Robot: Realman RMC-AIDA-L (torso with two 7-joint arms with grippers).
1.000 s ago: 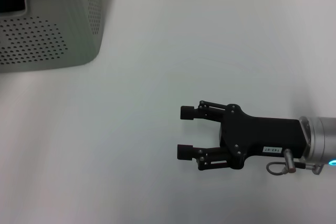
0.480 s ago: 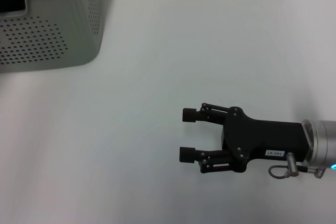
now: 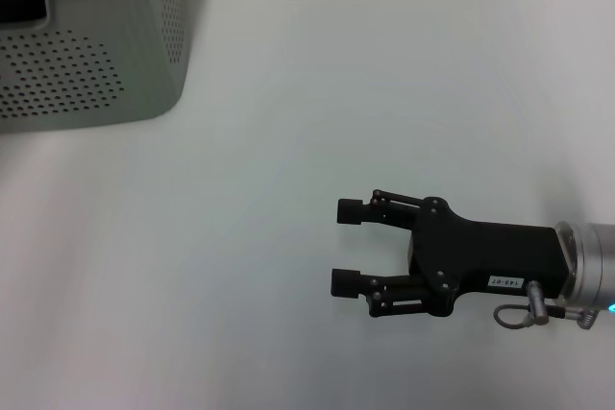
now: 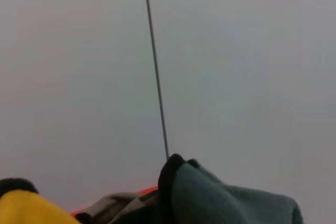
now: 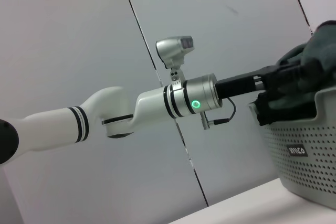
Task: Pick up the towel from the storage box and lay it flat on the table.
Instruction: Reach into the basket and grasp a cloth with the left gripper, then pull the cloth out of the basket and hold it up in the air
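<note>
The storage box (image 3: pixel 91 64) stands at the table's (image 3: pixel 317 93) far left corner, its dark inside only partly in the head view. In the right wrist view the towel (image 5: pixel 312 51) heaps grey-green above the storage box (image 5: pixel 307 150) rim, and my left gripper (image 5: pixel 275 90) reaches into that heap from a level arm. The left wrist view shows the towel (image 4: pixel 226 200) close up, grey-green with black trim, and a yellow patch beside it. My right gripper (image 3: pixel 346 247) hovers open and empty over the table's near right part, far from the box.
A pale wall with a thin vertical seam (image 4: pixel 155 77) rises behind the box. Bare white tabletop lies between the box and my right gripper.
My right gripper has drifted slightly toward the near right of the table, still open. The storage box has stayed in place.
</note>
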